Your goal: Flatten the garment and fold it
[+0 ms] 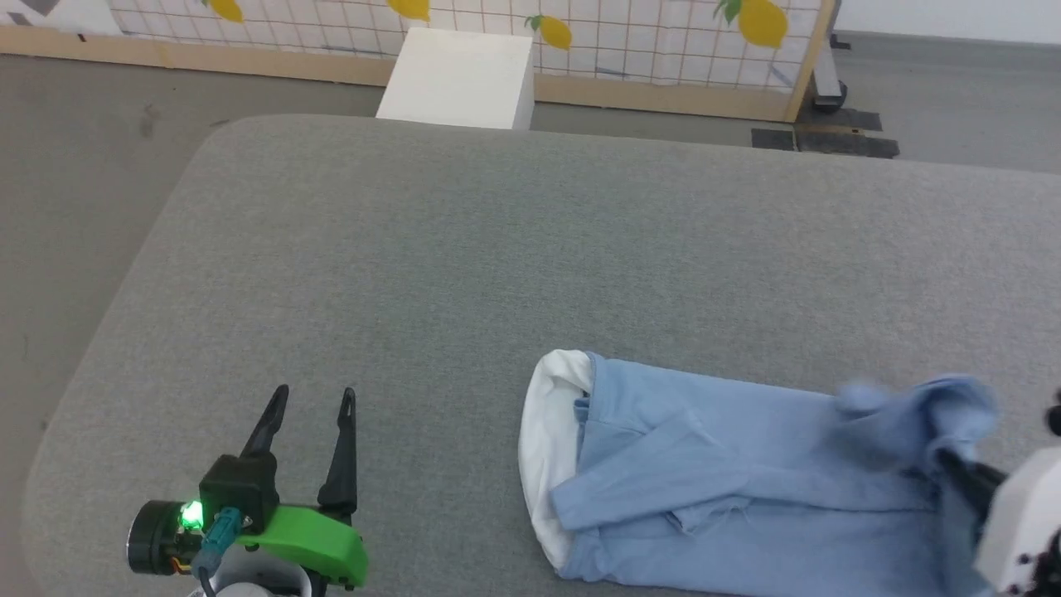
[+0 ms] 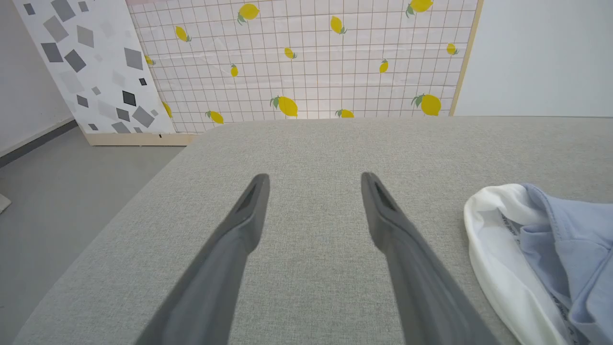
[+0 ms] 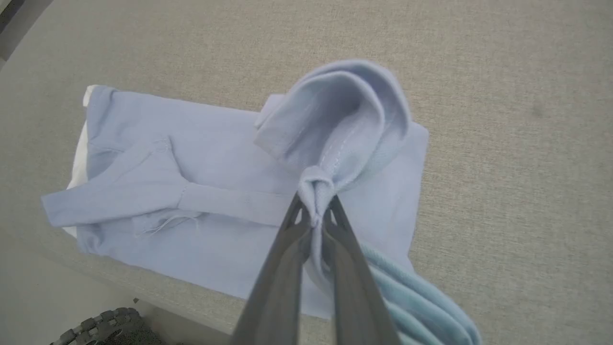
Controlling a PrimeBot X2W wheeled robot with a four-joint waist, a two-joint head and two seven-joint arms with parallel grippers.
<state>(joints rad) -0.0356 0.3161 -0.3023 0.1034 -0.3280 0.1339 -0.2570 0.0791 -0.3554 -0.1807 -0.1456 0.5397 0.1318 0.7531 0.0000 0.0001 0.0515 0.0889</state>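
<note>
The garment (image 1: 729,473), a light blue polo shirt with a white collar, lies folded into a long strip near the front right of the grey table (image 1: 464,249). Its collar end (image 2: 498,249) points left. My right gripper (image 3: 313,215) is shut on a bunched bit of the garment's (image 3: 230,191) hem end and holds that fold raised above the rest. In the head view that arm's pale wrist (image 1: 1024,514) sits at the right edge, with the lifted cloth blurred. My left gripper (image 1: 313,400) hovers open over bare table left of the collar, its fingers (image 2: 249,211) spread wide.
The padded table's left edge (image 1: 108,315) and rounded corner drop to grey floor. A white box (image 1: 460,79) stands beyond the far edge, in front of a lemon-patterned panel (image 2: 306,62). A dark ridged wheel-like part (image 3: 100,328) shows below the table's near edge.
</note>
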